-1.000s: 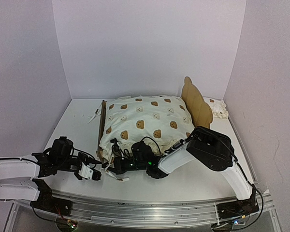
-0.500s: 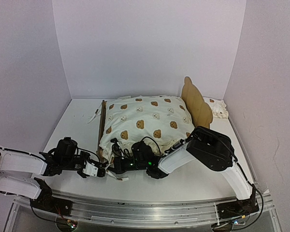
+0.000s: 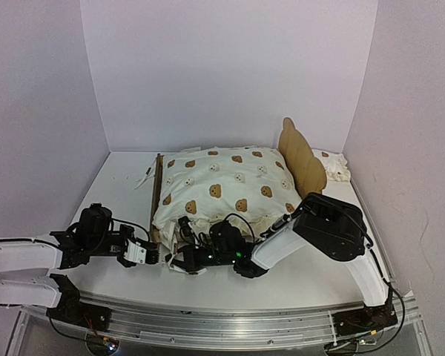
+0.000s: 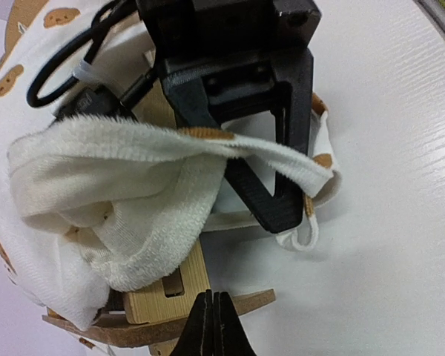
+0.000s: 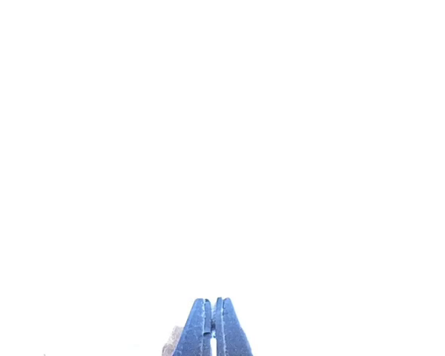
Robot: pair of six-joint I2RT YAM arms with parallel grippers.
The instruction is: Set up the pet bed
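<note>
**Item:** small light plywood pet bed (image 3: 301, 157) with a bear-ear headboard, standing mid-way on the white counter (image 3: 115, 200). Its base is hidden under the puffy cream bear-print cushion (image 3: 222, 185).

**Left claw** (image 4: 213, 326): we logged it apart a second ago. It is now closed on nothing, with its tips just beside the bed's near wooden corner.

**Right claw** (image 3: 184, 258): closed at the cushion's near corner. Fabric drapes across it, but we cannot confirm a pinch.

**Assessment:** the cushion lies spread over the frame, loose only at its near edge. We judge the left claw ready to brace the frame.
</note>
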